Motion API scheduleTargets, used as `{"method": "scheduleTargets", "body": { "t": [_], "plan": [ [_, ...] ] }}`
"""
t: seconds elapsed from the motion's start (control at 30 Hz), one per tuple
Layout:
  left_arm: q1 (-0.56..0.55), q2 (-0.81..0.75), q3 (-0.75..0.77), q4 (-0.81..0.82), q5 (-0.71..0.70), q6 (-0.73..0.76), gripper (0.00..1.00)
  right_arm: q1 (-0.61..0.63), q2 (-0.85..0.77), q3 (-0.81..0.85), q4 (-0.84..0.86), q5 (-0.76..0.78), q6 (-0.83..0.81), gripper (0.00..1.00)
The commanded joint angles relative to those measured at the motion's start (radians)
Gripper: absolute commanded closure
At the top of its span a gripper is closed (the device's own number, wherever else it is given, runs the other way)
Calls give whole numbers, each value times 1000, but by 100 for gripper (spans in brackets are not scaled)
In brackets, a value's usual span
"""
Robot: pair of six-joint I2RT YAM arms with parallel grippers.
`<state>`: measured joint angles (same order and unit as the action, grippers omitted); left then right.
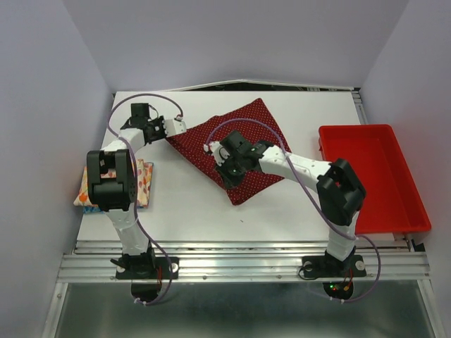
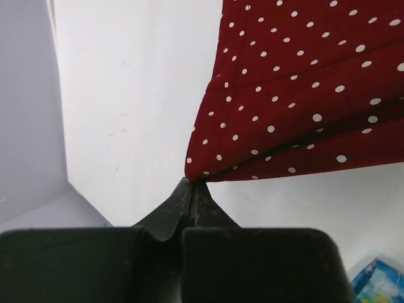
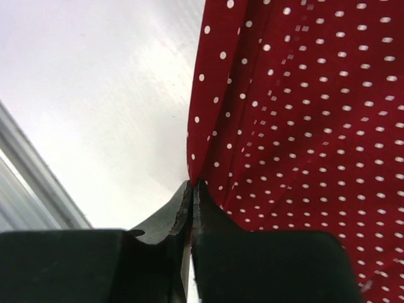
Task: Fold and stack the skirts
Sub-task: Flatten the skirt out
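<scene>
The dark red skirt with white dots point(image 1: 246, 134) lies spread at an angle in the middle of the white table point(image 1: 190, 204). My left gripper point(image 1: 177, 127) is shut on the skirt's left corner point(image 2: 208, 165), jaws pressed together at the cloth's tip point(image 2: 192, 183). My right gripper point(image 1: 211, 148) is shut on the skirt's near-left edge point(image 3: 208, 145), the fabric pinched between its fingertips point(image 3: 194, 185). A folded cream-white skirt with orange flowers point(image 1: 143, 184) lies on a blue flowered one point(image 1: 86, 206) at the table's left edge, partly hidden under my left arm. A blue corner point(image 2: 380, 281) shows in the left wrist view.
A red tray point(image 1: 394, 211) stands at the table's right edge. Grey walls close in on the left, back and right. An aluminium rail point(image 1: 239, 264) runs along the near edge by the arm bases.
</scene>
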<state>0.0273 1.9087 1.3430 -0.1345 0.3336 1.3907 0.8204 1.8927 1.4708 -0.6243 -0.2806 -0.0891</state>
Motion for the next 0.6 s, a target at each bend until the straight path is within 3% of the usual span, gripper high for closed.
{"method": "scheduleTargets", "body": {
  "t": [0.0, 0.03, 0.07, 0.1, 0.2, 0.3, 0.4, 0.5, 0.57],
  "plan": [
    [22, -131, -114, 344, -30, 114, 91, 6, 47, 35, -58, -188, 0, 90],
    [22, -140, -117, 349, -30, 100, 83, 6, 64, 60, -69, -222, 2, 83],
    [22, -152, -119, 349, -41, 79, 76, 6, 78, 100, -78, -280, 9, 64],
    [25, -155, -116, 346, -54, 8, 63, 6, 85, 115, -77, -305, 9, 52],
    [36, -151, -50, 255, -99, -102, 60, 6, 80, 167, -72, -356, 11, 37],
    [112, -163, 68, 143, -24, -308, 51, -33, 52, 197, -72, -383, 31, 36],
    [122, -181, 119, -13, 30, -389, 51, -114, 52, 220, -75, -378, 52, 38],
    [71, -197, 125, -109, 36, -537, 50, -226, 86, 256, -110, -231, -33, 45],
    [2, -180, 125, -171, 27, -628, 55, -285, 103, 261, -117, -120, -95, 50]
  ]
}}
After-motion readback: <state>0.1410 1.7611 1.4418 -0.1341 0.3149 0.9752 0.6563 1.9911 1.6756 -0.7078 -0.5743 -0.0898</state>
